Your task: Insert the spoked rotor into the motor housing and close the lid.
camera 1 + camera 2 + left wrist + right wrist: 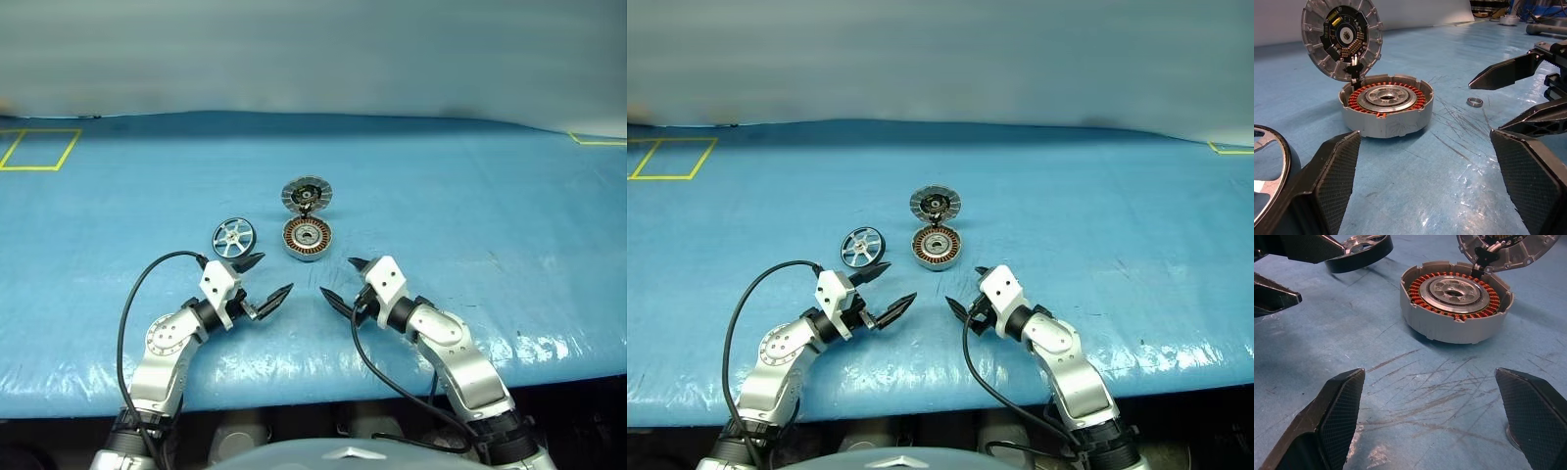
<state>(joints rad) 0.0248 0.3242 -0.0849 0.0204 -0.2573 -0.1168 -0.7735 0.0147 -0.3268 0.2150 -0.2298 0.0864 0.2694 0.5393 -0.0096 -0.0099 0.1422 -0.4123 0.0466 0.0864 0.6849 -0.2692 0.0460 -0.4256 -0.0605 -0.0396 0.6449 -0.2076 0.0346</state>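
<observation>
1 rotor [233,237], 1 housing [307,239], 1 lid [307,194]

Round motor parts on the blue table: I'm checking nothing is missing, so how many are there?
4. The spoked rotor lies left of the motor housing; the lid stands open behind the housing; a small ring lies beside it. Others may be hidden.

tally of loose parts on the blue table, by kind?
spoked rotor: 1
motor housing with its hinged lid standing open: 1
small bearing ring: 1
Total: 3
</observation>
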